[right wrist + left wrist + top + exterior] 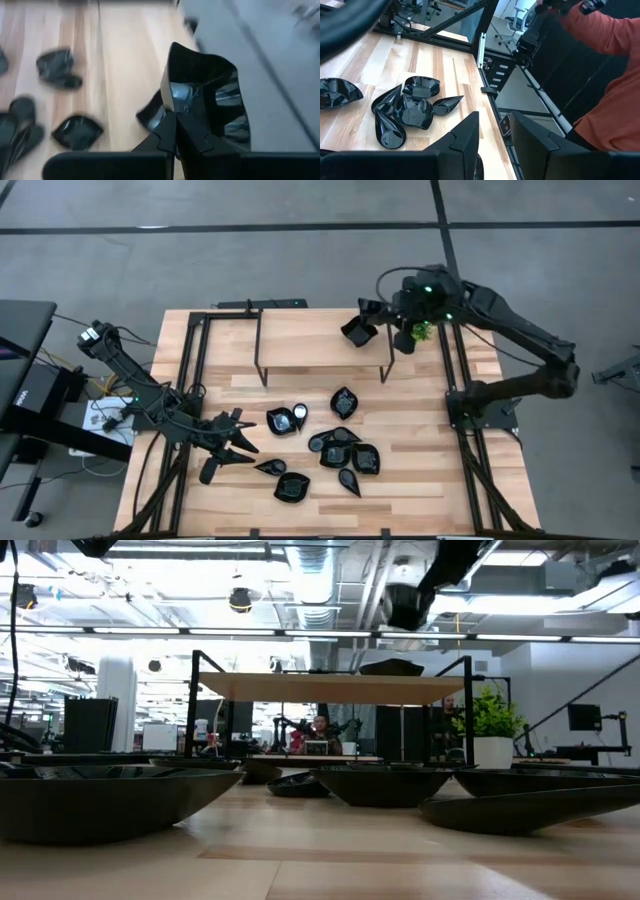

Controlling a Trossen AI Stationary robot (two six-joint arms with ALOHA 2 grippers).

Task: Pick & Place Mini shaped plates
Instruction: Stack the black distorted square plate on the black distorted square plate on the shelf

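A big open office or lab: bright ceiling lights (300, 600), pipes overhead, desks and an office chair (516, 22)

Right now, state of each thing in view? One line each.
Right tool: shut on a square plate, raised over the shelf.
Left tool: part open, empty, raised over the table's left side.
Loose plates: resting on the table, several touching.
Potted plant: upright, right of the shelf.
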